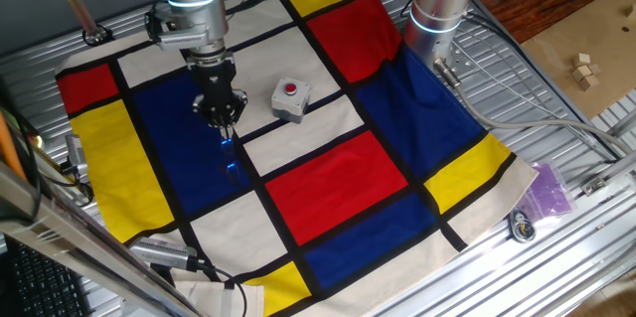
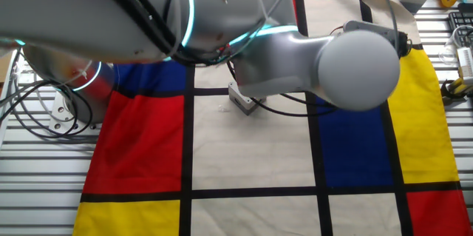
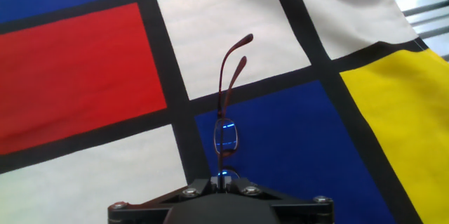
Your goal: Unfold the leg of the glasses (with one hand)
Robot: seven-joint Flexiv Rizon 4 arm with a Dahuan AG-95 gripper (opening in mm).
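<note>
The gripper (image 3: 223, 176) was clamped on the glasses (image 3: 226, 136), a small pair of thin, dark reddish-brown wire-framed spectacles with oval clear lenses, and held them hanging off the cloth. In the hand view the frame sat right at the fingertips, one lens plainly visible, with two slim curved temples running away from the camera, one close beside the other. The leg (image 3: 231, 69) on the far side ended in a hooked ear tip over a white panel.

In one fixed view the gripper (image 1: 221, 108) hung over a blue panel of the Mondrian-patterned cloth (image 1: 338, 178), left of the grey box with a red button (image 1: 290, 98), and a bluish glint of the glasses (image 1: 230, 153) showed just under it. The other fixed view was filled by the silver arm (image 2: 295, 51), which hid the hand.

I judged the step to be mid-task: the spectacles were lifted and gripped at the frame, but whether the temples were fully swung out could not be told. The next move would call for bracing a temple against the cloth and turning the frame gently about the hinge.

No brand, label or readable writing showed anywhere.
</note>
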